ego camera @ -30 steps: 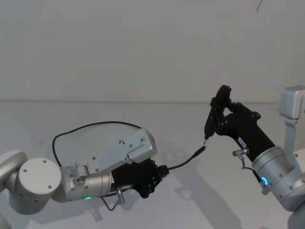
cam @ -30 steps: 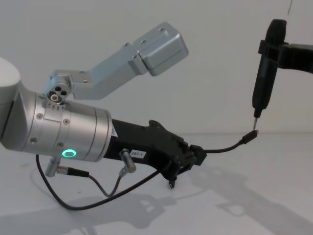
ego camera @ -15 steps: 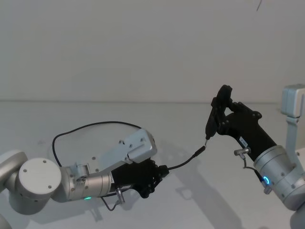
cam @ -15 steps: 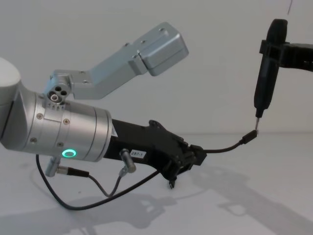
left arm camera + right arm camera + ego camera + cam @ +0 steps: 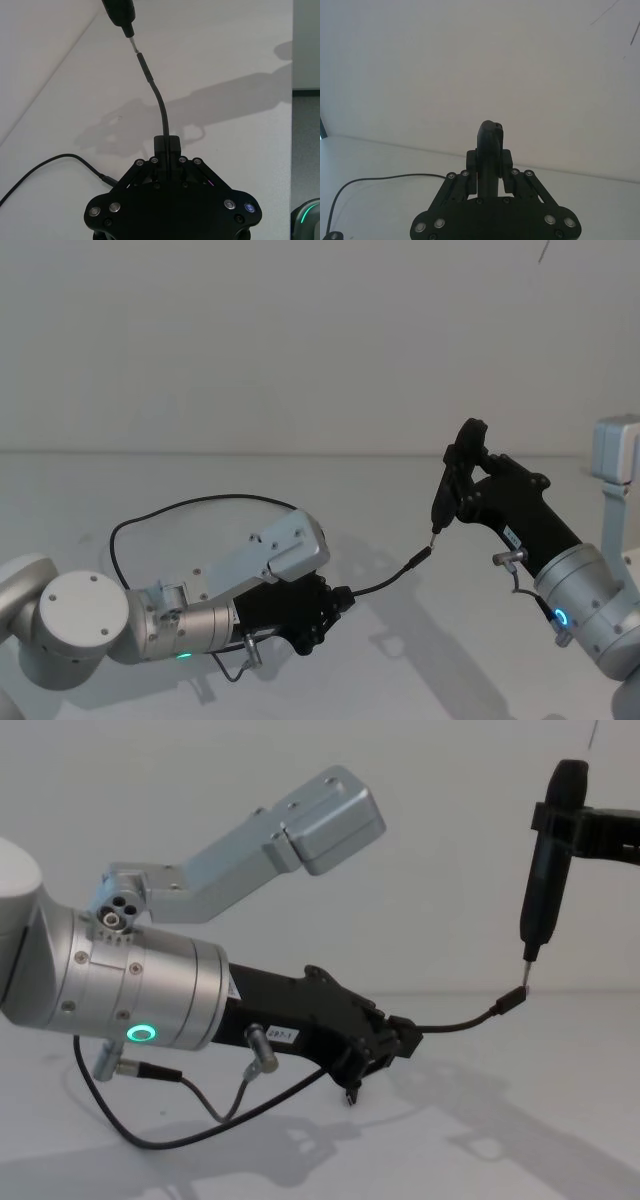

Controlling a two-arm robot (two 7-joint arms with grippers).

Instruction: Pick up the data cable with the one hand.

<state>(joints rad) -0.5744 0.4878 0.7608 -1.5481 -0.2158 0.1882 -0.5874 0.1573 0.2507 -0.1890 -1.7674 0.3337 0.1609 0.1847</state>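
Data cable [image 5: 180, 508] is clamped in the left hand [image 5: 335, 602] close behind one plug; the short free end arcs up off the desk [image 5: 330, 490] to the plug tip [image 5: 514, 996], and the rest trails back in a loop lying on the desk toward its left edge. Left hand: fingers [image 5: 165, 150] clenched on the cable, seen end-on in the left wrist view with the cable exiting straight between them. Right hand [image 5: 455, 480] hovers near the desk's right side, clenched around a slim dark pen-shaped tool [image 5: 545, 870] held upright, its metal tip just above the plug, touching or nearly so; I can't tell which. Judgement: pickup is mostly done, since the grip looks centred and the near end is airborne. To finish well, lift straight and slowly so the trailing loop peels off the desk without snagging, and keep the grip firm because the cable is thin and could slide. Obstacles: the tool tip sits right in the plug's upward path, so raising the left hand risks knocking into it; the left arm's own grey wire [image 5: 200, 1105] hangs under the wrist, close to the trailing cable.
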